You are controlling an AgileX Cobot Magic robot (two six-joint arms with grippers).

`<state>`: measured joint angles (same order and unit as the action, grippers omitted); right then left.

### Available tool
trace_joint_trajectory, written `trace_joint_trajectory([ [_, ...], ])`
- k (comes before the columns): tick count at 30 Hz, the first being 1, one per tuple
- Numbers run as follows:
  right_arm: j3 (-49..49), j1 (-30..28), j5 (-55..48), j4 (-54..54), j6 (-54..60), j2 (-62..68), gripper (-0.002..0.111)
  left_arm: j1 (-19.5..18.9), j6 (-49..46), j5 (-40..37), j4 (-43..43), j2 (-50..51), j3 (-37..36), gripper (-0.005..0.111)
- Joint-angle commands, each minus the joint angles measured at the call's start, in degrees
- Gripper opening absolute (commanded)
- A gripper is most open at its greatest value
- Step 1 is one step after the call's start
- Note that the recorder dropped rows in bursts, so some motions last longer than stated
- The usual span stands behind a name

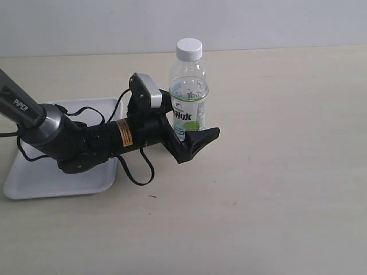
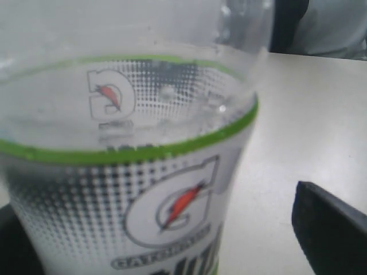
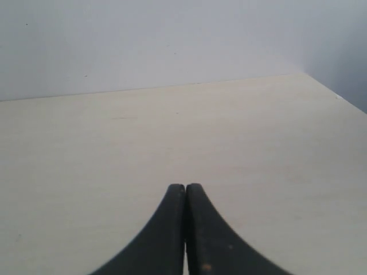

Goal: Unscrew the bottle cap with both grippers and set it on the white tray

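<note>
Beige table (image 1: 275, 189), plain pale wall (image 1: 86, 23) along its far edge. Bottle (image 1: 188, 94) stands upright around the table's middle, clear plastic, white-green label (image 2: 143, 200) on the lower body. Cap (image 1: 189, 49) is white, still on the neck, nothing touching it.

Tray (image 1: 34, 183) lies flat on the left part of the table, well apart from the bottle. Nothing is seen in it, though part of it is hidden. Left arm (image 1: 51, 129) is black and comes in low from the left, passing over the tray's right half. A grey-white camera block (image 1: 146, 89) sits on its wrist and black cables (image 1: 137, 172) loop down beside it.

Left gripper (image 1: 198, 129) is at the bottle's lower half, level with the label. Jaws wide, bottle between them. One finger shows in front of the bottle in the exterior view; the other is hidden behind it. In the left wrist view the label fills most of the picture, with a green band round it, and the one clear finger (image 2: 330, 229) stands apart from the bottle wall with bare table between. No squeeze visible, so not a grip.

Right gripper (image 3: 185, 192) appears only in its own wrist view. Jaws pressed together, tips touching, nothing between. It is over bare table, facing the far edge and wall. Cannot tell from that view where it stands relative to the bottle.
</note>
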<state>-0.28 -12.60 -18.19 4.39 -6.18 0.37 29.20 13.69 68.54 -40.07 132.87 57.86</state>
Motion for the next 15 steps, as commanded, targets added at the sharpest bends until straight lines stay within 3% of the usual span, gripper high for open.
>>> trace_joint_trajectory([
  [1,0.3,-0.4,0.5,0.1,0.3,-0.4,0.000,0.1,0.5,0.6,0.5,-0.2,0.3,0.105],
  [4,0.3,-0.4,0.5,0.1,0.3,-0.4,0.000,0.1,0.5,0.6,0.5,-0.2,0.3,0.101],
  [8,0.3,-0.4,0.5,0.1,0.3,-0.4,0.000,0.1,0.5,0.7,0.5,-0.2,0.3,0.086],
  [15,0.3,-0.4,0.5,0.1,0.3,-0.4,0.000,0.1,0.5,0.7,0.5,-0.2,0.3,0.032],
])
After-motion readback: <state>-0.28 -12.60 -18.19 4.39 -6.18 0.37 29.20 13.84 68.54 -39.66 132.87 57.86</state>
